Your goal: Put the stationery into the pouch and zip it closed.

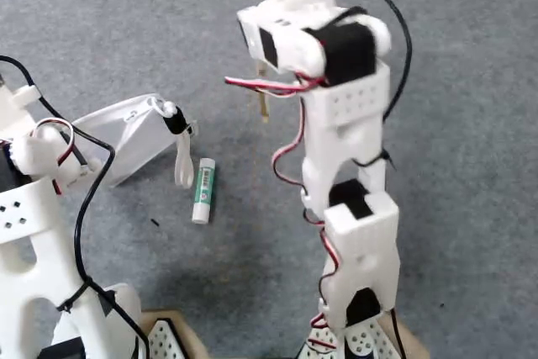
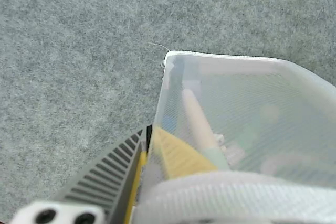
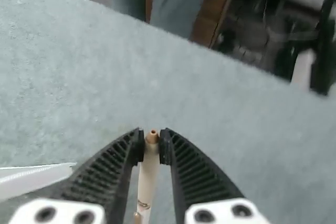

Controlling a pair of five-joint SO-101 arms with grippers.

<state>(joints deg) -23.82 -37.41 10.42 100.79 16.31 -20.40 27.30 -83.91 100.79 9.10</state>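
The translucent white pouch (image 1: 126, 136) lies on the grey table at the left, mouth toward the middle. My left gripper (image 2: 144, 156) is shut on the pouch (image 2: 236, 108) at its edge; a beige stick and other pale shapes show through the mesh. My right gripper (image 3: 151, 145) is shut on a beige pen (image 3: 148, 169) and holds it above the table. That pen (image 1: 263, 105) hangs below the right arm's head, right of the pouch. A white and green glue stick (image 1: 203, 191) lies on the table just in front of the pouch mouth.
A black zip pull (image 1: 174, 117) with a white strap (image 1: 182, 164) hangs from the pouch corner, next to the glue stick. Grey carpet (image 1: 454, 124) covers the table. The arm bases stand at the near edge, and furniture stands behind the far edge.
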